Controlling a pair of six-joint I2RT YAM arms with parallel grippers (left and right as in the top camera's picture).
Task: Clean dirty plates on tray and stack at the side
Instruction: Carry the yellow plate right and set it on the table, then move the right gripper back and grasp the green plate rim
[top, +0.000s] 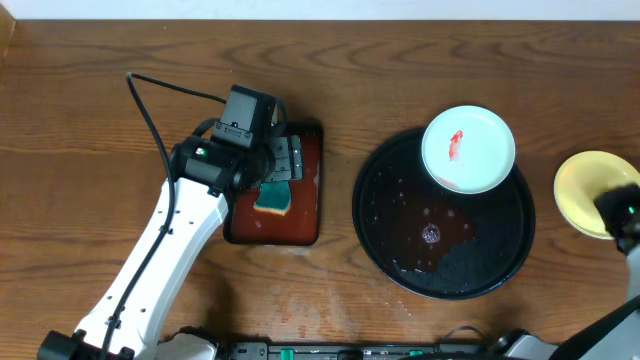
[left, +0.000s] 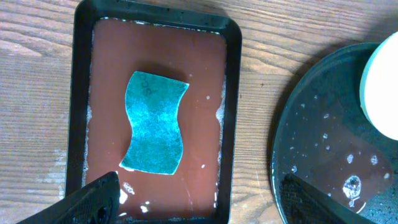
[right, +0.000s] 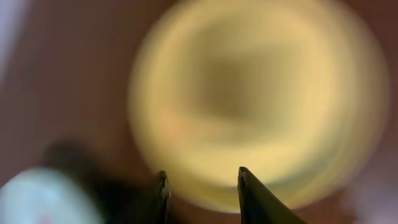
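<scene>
A mint-white plate (top: 468, 148) with a red smear lies on the far right rim of the round black tray (top: 400, 200), partly overhanging it. Its edge (left: 382, 87) shows at the right of the left wrist view, beside the wet tray (left: 311, 124). A pale yellow plate (top: 585, 190) rests on the table to the right of the tray. My right gripper (top: 620, 210) hovers over its near right edge. In the blurred right wrist view the right gripper (right: 202, 172) stands open, the yellow plate (right: 249, 93) beyond it. My left gripper (left: 200, 180) is wide open and holds nothing.
A rectangular reddish-brown tray (top: 300, 215) holds shallow liquid and a teal sponge (top: 273, 198). My left gripper (top: 282, 160) hangs over it. The sponge (left: 154, 123) lies ahead of the left fingers, inside the tray's black rim (left: 231, 93). A black cable crosses the table's far left.
</scene>
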